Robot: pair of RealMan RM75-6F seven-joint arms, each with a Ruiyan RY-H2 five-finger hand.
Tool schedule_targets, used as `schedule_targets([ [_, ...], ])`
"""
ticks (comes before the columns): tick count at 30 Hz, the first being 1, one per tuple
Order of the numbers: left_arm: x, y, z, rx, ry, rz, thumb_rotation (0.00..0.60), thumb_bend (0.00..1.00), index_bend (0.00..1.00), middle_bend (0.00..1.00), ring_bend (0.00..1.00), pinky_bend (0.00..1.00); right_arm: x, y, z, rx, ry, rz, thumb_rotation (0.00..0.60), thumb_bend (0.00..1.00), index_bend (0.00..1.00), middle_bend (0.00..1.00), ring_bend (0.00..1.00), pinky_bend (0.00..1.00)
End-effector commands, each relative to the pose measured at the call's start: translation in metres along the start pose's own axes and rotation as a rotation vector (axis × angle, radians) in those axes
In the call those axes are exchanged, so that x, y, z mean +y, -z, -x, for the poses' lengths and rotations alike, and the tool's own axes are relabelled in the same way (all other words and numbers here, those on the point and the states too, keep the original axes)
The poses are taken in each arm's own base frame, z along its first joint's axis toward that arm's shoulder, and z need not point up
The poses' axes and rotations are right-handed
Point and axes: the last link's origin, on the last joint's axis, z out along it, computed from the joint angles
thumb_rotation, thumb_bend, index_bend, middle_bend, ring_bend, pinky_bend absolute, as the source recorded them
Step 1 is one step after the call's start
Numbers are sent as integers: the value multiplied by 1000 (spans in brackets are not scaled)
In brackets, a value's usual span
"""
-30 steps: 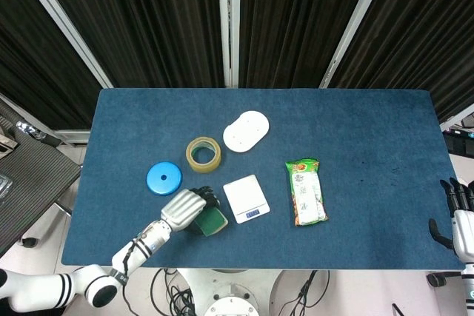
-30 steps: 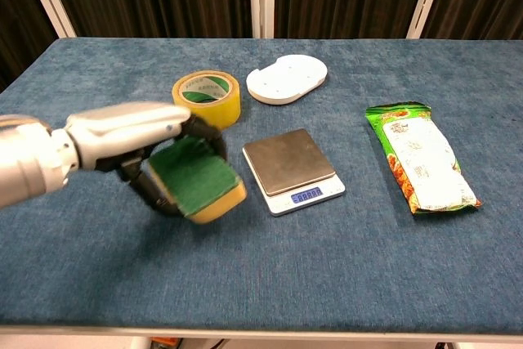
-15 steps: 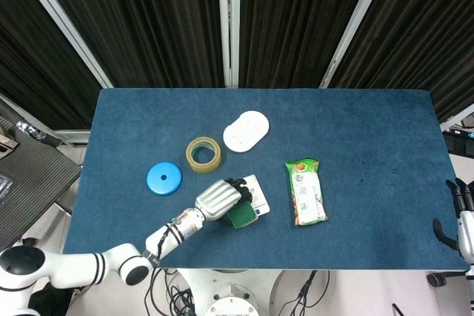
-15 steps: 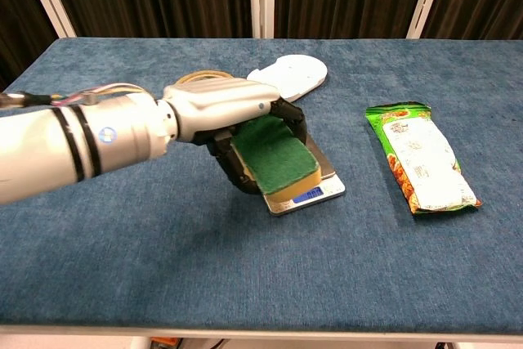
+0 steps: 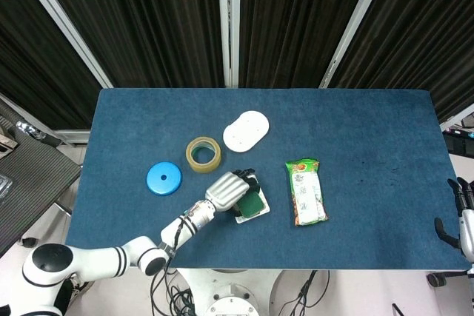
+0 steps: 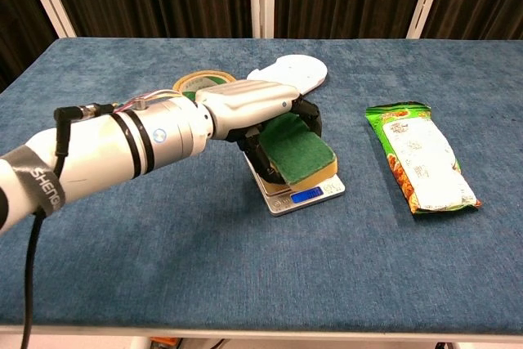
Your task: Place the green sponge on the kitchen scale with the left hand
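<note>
A blue-covered table (image 5: 370,123) carries a kitchen scale (image 6: 304,192), a yellow tape roll (image 5: 203,153), a white oval plate (image 5: 245,131), a blue lid (image 5: 164,178) and a green snack packet (image 5: 306,192)

The left hand (image 5: 227,189) reaches over the blue counter (image 5: 355,131), its fingers (image 5: 243,179) curled around the green sponge (image 5: 253,203), which sits over the kitchen scale (image 5: 252,216). Just beyond the fingers lie the roll of tape (image 5: 203,153) and the white oval lid (image 5: 245,131); the blue disc (image 5: 164,178) sits out to their left and the green snack packet (image 5: 306,192) just to their right. The right hand (image 5: 465,216) shows only partly at the frame's right edge, well apart from everything.
</note>
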Motion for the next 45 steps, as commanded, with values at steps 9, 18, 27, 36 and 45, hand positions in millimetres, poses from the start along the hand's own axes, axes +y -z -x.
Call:
schedule_targets([
  [9,-5,-5,5,-24,-2,-4,600,227,185,155,0,194,5,0,-1,0,-3,19,600,335,0,0,0,0],
  [18,-4,1,5,-56,0,14,600,223,121,51,0,141,5,0,0,-1,-3,16,600,336,0,0,0,0],
  [27,-7,8,-6,-33,12,9,600,211,77,0,0,88,9,3,-2,6,-5,27,600,336,0,0,0,0],
  [36,-56,99,-51,162,-54,-158,600,209,79,7,0,70,5,4,-6,26,-8,2,600,336,0,0,0,0],
  [45,-116,257,-49,236,-130,-532,600,202,85,28,0,61,-7,14,-6,54,18,-77,600,327,0,0,0,0],
])
